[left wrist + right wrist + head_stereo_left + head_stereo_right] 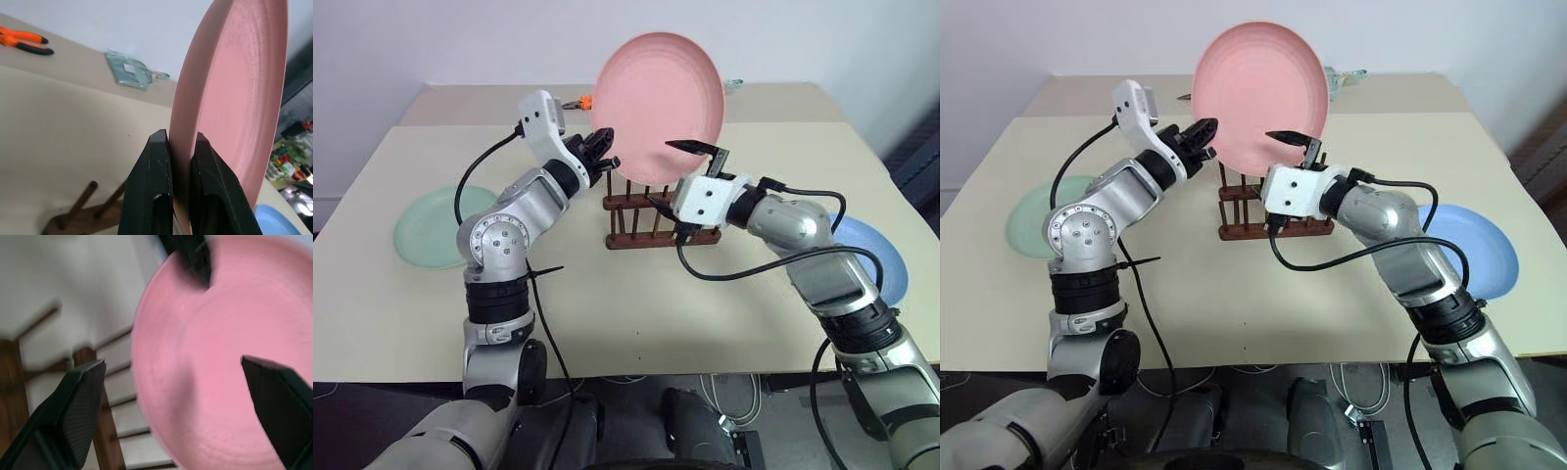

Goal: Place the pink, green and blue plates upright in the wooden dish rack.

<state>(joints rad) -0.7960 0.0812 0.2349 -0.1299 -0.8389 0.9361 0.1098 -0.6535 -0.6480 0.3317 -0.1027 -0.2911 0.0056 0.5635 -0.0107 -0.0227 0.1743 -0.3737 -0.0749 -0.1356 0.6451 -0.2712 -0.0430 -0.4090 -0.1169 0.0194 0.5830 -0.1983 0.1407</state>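
1. The left jaws (603, 147) pinch the pink plate's (658, 103) rim – it stands upright above the rack (651, 215).
2. The right jaws (690, 174) gape wide – empty.
3. The green plate (426, 227) and blue plate (886, 259) lie flat on the desk (626, 313).

Three plates are in sight: one pink plate (658, 106), one green plate (433, 227) and one blue plate (879, 257). There is one wooden dish rack (646, 217) with two rows of upright pegs. At the far edge of the bench (636, 313) lie one pair of orange-handled pliers (22, 41) and one clear packet (128, 73). Two grippers show, the left gripper (599, 152) and the right gripper (690, 171).
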